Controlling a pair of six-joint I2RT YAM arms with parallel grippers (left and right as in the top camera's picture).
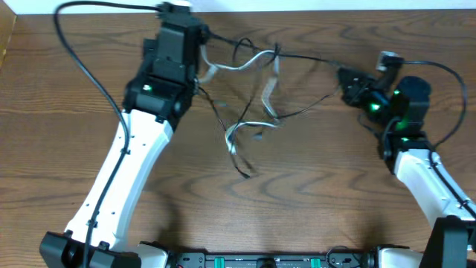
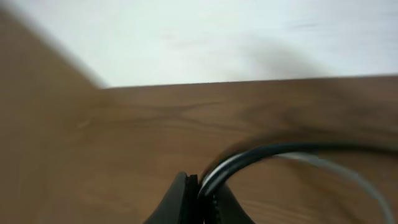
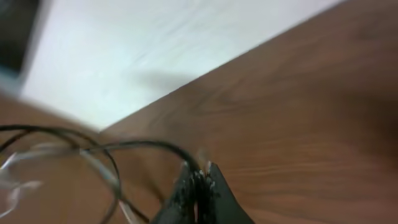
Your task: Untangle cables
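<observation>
Left gripper [image 2: 200, 186]: my fingers are pressed together on the cables [image 1: 264, 93]. A black wire [image 2: 280, 149] and a white wire [image 2: 348, 174] come out of the nip side by side and curve off to the right.

Right gripper [image 3: 200, 177]: my fingers pinch a thin wire [image 3: 143, 145], black, which arcs away to the left.

Overhead: the tangle hangs above the table [image 1: 312, 201], between my two arms and toward the far edge. The white wire runs from my left gripper into the knot. A dark line crosses from the knot to my right gripper. Loose loops hang above the wood on the near side.

Both wrist views are blurred, so I cannot make out any plugs.
</observation>
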